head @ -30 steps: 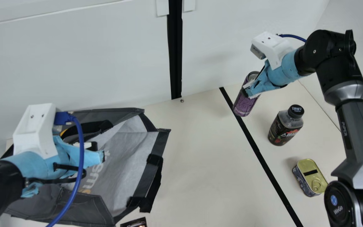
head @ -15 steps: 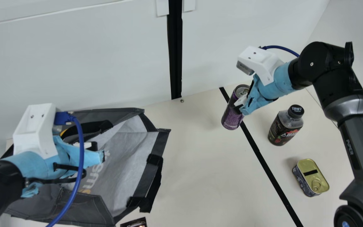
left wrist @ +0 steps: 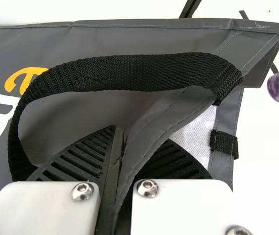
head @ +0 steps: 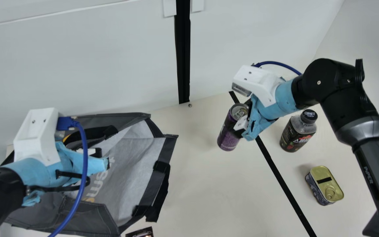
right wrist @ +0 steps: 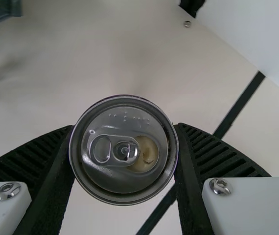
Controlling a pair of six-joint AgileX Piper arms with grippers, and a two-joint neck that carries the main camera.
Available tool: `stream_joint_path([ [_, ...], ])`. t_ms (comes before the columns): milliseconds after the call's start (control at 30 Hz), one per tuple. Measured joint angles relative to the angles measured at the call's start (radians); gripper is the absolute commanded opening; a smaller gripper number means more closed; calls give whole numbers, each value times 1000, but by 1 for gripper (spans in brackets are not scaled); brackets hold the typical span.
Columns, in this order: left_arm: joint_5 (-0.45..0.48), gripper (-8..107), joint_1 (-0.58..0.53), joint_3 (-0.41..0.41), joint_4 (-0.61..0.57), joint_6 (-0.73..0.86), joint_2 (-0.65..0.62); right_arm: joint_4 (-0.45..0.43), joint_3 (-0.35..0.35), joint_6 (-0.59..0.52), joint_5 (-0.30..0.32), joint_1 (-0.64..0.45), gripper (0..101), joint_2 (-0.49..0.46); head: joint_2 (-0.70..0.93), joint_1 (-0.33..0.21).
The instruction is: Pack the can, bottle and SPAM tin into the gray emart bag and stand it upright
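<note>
"Hey, what's hard to see?"

"Well, the left gripper [head: 103,158] and the blue wire [head: 85,154] hide some of the bag [head: 137,171]. That gripper pinches the bag's edge. A dark thing [head: 140,233] near the bag is cut off, so I can't tell what it is."

"And what's changed?"

"The right gripper [head: 242,121], pinching the can [head: 226,136], brought it closer to the bag. The bottle [head: 296,133] and tin [head: 324,186] stayed put, farther right of the bag."

main: tabletop [head: 206,187] viewed from above, farther off | left wrist: bag [left wrist: 144,39] faced close | right wrist: can [right wrist: 107,174] faced close, top-on | can shared by all
</note>
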Motion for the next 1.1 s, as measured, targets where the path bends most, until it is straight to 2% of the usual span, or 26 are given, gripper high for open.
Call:
stream_joint_path([
  [700, 0, -8, 0, 0, 0, 0, 0, 91, 179, -58, 0, 111, 0, -124, -2, 0],
  [1100, 0, -8, 0, 0, 0, 0, 0, 205, 195, -62, 0, 141, 0, -170, 0, 0],
])
